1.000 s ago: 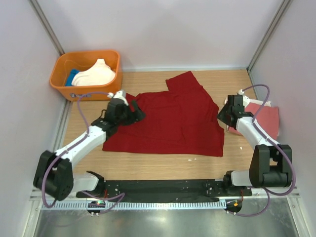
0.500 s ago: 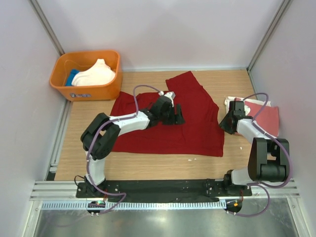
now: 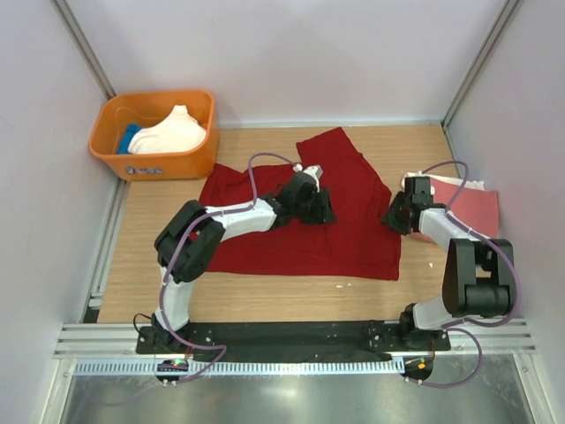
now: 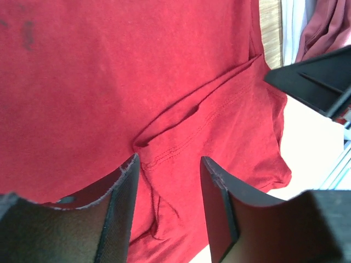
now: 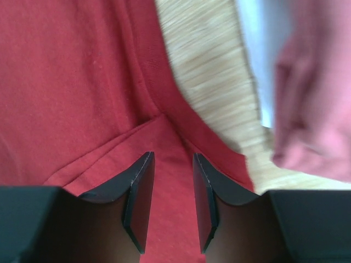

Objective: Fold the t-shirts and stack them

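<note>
The dark red t-shirt (image 3: 344, 247) lies spread on the middle of the worktop (image 3: 265, 296), with bare wood in front of its straight near edge. The left gripper (image 4: 167, 164) stands over a stitched fold near the shirt's middle, jaws apart. The right gripper (image 5: 170, 161) is at the shirt's right edge, jaws also apart, just beside the salmon-pink t-shirt (image 3: 481, 205).

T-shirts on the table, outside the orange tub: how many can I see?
3. The dark red t-shirt lies spread in the middle; the salmon-pink t-shirt lies folded at the right; a white t-shirt shows beneath it. Others may be hidden in that pile.
</note>
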You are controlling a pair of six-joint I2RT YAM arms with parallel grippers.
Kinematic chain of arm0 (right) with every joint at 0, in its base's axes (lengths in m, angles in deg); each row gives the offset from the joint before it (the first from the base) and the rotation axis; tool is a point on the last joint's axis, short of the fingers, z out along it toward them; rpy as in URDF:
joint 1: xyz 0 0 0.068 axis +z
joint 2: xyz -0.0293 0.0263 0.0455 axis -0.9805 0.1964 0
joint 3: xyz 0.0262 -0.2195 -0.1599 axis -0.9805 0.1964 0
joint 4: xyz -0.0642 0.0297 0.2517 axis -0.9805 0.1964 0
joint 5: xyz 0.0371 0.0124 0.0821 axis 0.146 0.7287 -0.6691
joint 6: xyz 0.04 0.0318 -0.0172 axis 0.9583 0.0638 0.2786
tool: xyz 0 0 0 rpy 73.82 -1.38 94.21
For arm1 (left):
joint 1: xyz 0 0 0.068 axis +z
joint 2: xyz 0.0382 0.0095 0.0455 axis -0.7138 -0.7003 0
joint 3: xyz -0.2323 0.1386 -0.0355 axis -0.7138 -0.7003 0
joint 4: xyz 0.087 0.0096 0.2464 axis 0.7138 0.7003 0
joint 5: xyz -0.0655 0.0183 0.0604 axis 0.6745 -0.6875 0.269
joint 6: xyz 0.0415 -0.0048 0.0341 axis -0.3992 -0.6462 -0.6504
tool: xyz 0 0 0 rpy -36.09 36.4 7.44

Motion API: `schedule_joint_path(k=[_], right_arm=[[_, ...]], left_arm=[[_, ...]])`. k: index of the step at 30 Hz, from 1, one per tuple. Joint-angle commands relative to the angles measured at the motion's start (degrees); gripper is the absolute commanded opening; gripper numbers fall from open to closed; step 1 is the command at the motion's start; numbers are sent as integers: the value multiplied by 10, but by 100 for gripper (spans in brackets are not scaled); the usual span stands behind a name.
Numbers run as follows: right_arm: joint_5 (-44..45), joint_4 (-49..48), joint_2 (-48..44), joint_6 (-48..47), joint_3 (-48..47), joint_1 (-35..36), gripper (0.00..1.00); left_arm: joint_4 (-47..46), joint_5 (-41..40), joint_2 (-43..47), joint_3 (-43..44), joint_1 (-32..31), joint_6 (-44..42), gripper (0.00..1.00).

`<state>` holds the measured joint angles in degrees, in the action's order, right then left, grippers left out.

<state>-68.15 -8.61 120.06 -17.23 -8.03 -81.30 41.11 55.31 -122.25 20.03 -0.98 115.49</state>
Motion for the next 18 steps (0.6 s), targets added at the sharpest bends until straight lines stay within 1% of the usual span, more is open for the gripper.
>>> schedule_joint_path(k=[1,6,8,15,17,18], right_arm=[[-12,-29,18,-5,-32,12,40],[-1,-33,42,0,-48,19,40],[36,-32,48,2,-54,23,39],[64,-35,60,3,-55,26,39],[64,-37,62,3,-57,26,36],[65,-38,64,3,-58,26,35]], left_arm=[[-15,10,-14,21,-8,5,49],[-9,9,-24,29,-14,4,47],[-3,10,-33,37,-16,3,47],[31,-2,-44,56,-23,-7,46],[35,-1,-47,60,-24,-7,46],[41,-1,-49,61,-24,-7,44]])
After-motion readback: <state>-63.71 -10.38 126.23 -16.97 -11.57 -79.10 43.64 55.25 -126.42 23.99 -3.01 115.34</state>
